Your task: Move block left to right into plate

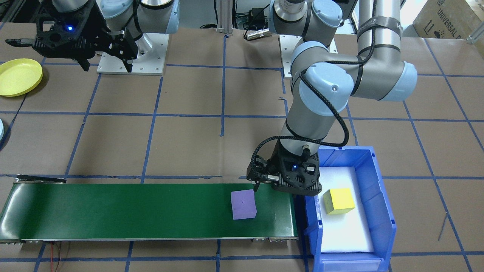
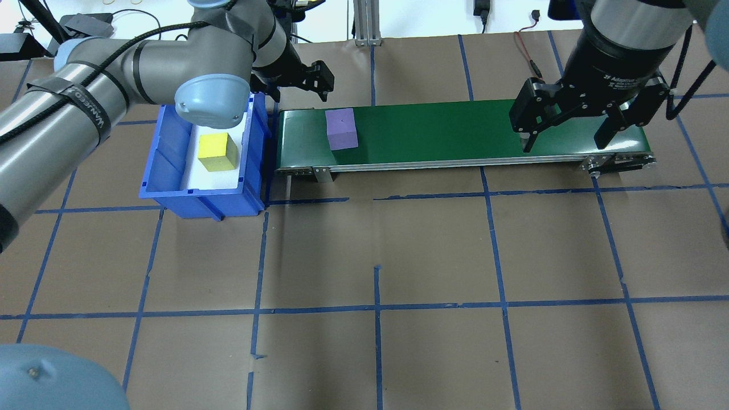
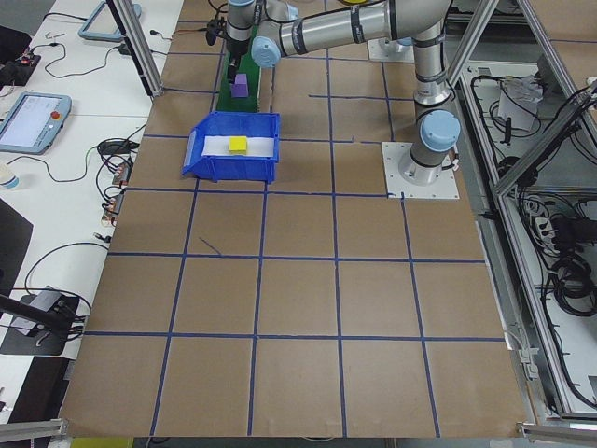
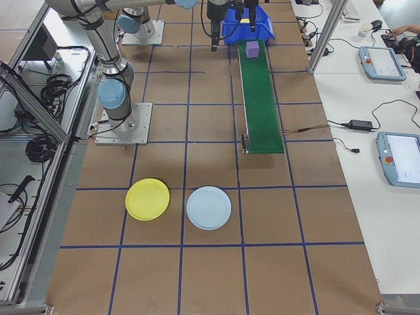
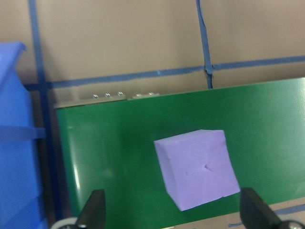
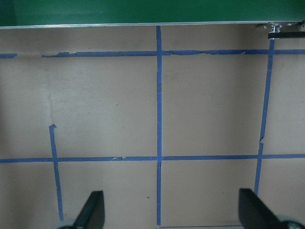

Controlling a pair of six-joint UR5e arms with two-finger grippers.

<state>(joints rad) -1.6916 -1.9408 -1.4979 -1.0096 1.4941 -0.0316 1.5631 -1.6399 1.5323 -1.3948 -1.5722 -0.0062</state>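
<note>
A purple block lies on the green conveyor belt near its left end, beside the blue bin. My left gripper hovers open just above and behind the purple block, holding nothing. Over the belt's right end, my right gripper hangs open and empty; its wrist view shows mostly bare table. The yellow plate lies on the table well beyond the belt's right end, also seen as the yellow plate at the far left of the front-facing view.
A blue bin with a white liner holds a yellow block at the belt's left end. A light blue plate lies next to the yellow one. Brown paper with blue tape lines covers the table.
</note>
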